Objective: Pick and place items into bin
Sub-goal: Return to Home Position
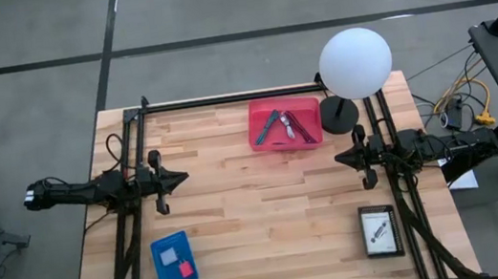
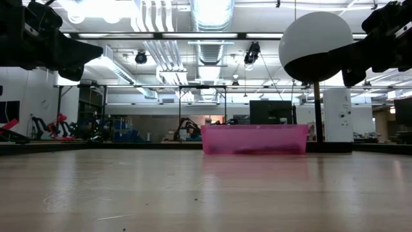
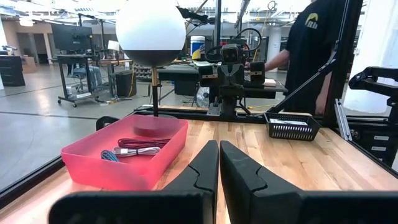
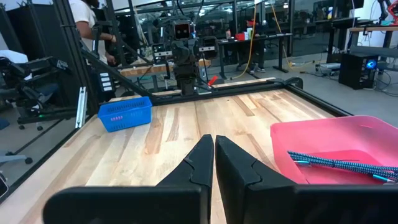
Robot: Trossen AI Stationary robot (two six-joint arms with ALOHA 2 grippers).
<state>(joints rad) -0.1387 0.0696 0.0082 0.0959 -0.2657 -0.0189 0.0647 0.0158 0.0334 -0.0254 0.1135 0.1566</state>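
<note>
A pink bin stands at the table's far middle. In it lie a teal cord, a purple cord and a silvery bit. A blue basket at the near left holds a lavender cube and a tiny pink piece. A black basket at the near right holds a white card with black print. My left gripper hovers shut at the left, pointing level toward the table's middle. My right gripper hovers shut at the right, facing it.
A lamp with a white globe and a black base stands just right of the bin. Black frame rails run along the far edge and both sides. A person stands beyond the table's right side.
</note>
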